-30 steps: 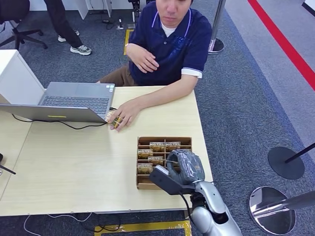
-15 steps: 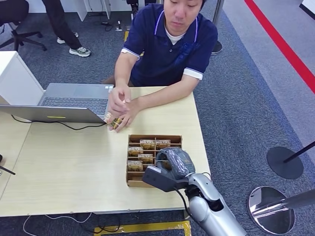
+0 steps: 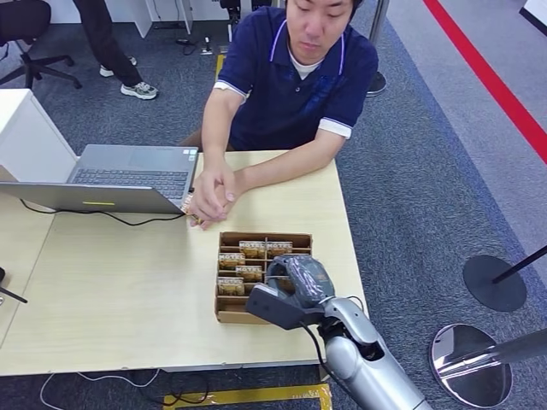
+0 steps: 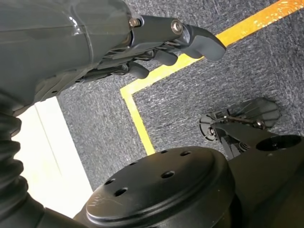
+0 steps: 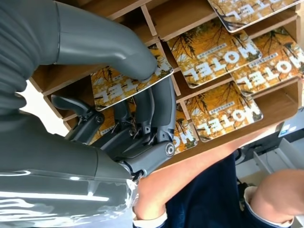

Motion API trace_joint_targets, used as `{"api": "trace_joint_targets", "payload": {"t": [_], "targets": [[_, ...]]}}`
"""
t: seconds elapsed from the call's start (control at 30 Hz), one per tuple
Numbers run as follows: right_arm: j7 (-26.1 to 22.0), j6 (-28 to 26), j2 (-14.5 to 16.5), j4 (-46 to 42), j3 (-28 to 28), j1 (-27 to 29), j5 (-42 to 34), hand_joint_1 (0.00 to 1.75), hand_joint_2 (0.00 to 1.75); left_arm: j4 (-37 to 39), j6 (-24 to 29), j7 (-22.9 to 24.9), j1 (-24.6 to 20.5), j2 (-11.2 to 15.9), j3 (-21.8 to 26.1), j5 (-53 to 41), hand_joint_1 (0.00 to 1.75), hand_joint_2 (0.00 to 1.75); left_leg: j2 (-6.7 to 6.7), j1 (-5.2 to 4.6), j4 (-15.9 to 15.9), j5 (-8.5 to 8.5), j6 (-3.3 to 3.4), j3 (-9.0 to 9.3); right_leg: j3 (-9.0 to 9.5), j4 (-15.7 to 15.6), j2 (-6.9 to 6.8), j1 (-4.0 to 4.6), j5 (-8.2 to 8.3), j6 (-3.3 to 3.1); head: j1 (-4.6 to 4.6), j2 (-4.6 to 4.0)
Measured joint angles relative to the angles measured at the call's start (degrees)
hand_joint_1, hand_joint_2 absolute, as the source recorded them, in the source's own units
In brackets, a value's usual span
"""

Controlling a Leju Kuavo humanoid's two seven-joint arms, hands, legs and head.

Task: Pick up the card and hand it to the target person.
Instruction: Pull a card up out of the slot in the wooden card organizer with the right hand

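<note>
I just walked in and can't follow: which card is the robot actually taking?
On the wooden table, find the brown divided box of yellow MOTEL cards before the seated person. The card is pinched between the right hand's thumb and fingers; its neighbours lie untouched in their slots.

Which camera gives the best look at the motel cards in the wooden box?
The right wrist view: the cards fill it, print readable, with the right hand touching one. The head view shows them small in the box.

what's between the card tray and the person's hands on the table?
Nothing: in the head view, bare light wooden tabletop separates the brown compartmented cardboard tray of orange motel cards from the person's hands.
</note>
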Motion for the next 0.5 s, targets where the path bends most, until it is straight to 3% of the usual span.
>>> {"api": "trace_joint_targets", "payload": {"t": [0.3,0.5], "targets": [[0.8,-2.5,-0.6,-10.5,-2.5,3.3,1.4,1.31,1.75,0.0,-0.1,0.1,-0.1,0.0,0.4,-0.5,0.00,1.75,-0.10,-0.03,0.0,0.02,0.03,-0.13,-0.12,0.0,-0.04,-0.02,-0.02,0.01,0.00,0.00],[-0.1,-1.6,-0.6,-12.1,-1.7,3.0,1.1,1.31,1.75,0.0,-0.1,0.1,-0.1,-0.1,0.5,-0.7,0.00,1.75,-0.08,-0.02,0.0,0.02,0.03,-0.17,-0.18,0.0,0.01,-0.01,0.00,0.01,0.00,0.00]]}}
